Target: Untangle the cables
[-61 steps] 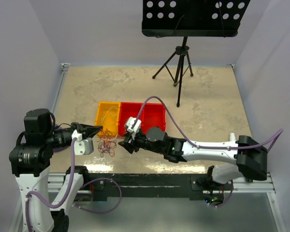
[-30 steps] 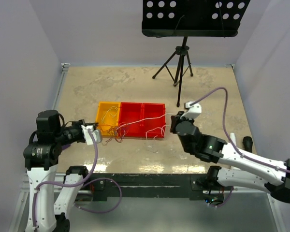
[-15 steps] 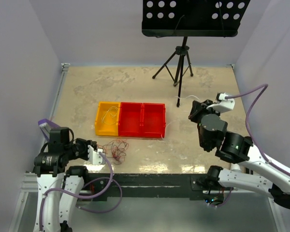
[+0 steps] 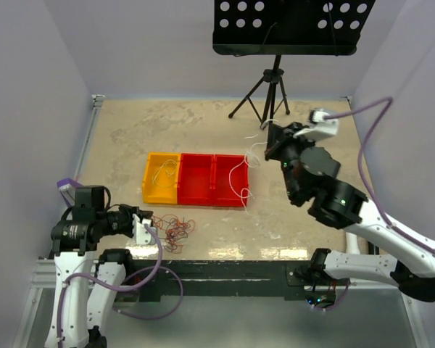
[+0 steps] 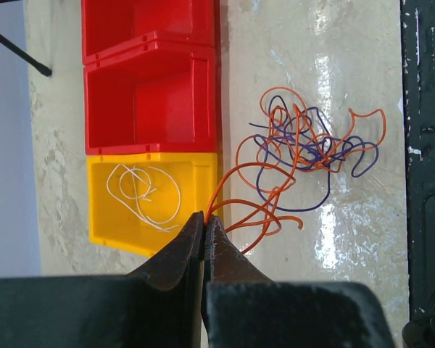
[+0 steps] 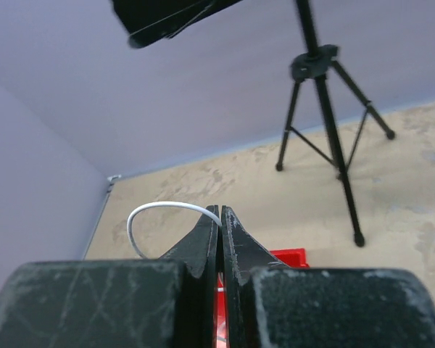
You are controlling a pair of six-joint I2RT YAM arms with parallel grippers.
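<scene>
The cables (image 4: 172,228) lie as a small orange and purple tangle (image 5: 304,141) on the table near the front edge. My left gripper (image 4: 146,220) sits just left of it, shut on one orange strand (image 5: 225,181) at its tips (image 5: 204,217). My right gripper (image 4: 270,145) is raised over the table behind the bins, shut (image 6: 221,210) on a white cable (image 6: 152,210). That white cable (image 4: 233,176) hangs in a loop down past the right red bin (image 4: 230,179). Another white cable (image 5: 141,192) lies coiled in the yellow bin (image 4: 162,179).
Three bins stand in a row: the yellow bin (image 5: 109,225) on the left and two red bins (image 4: 196,179) to its right. A black music stand's tripod (image 4: 272,94) stands at the back, close behind my right gripper. The table's dark front rail (image 5: 424,181) is just in front of the tangle.
The right gripper has risen and swung back and right, drawing the white cable free of the tangle. The left gripper has come down with the orange strand.
</scene>
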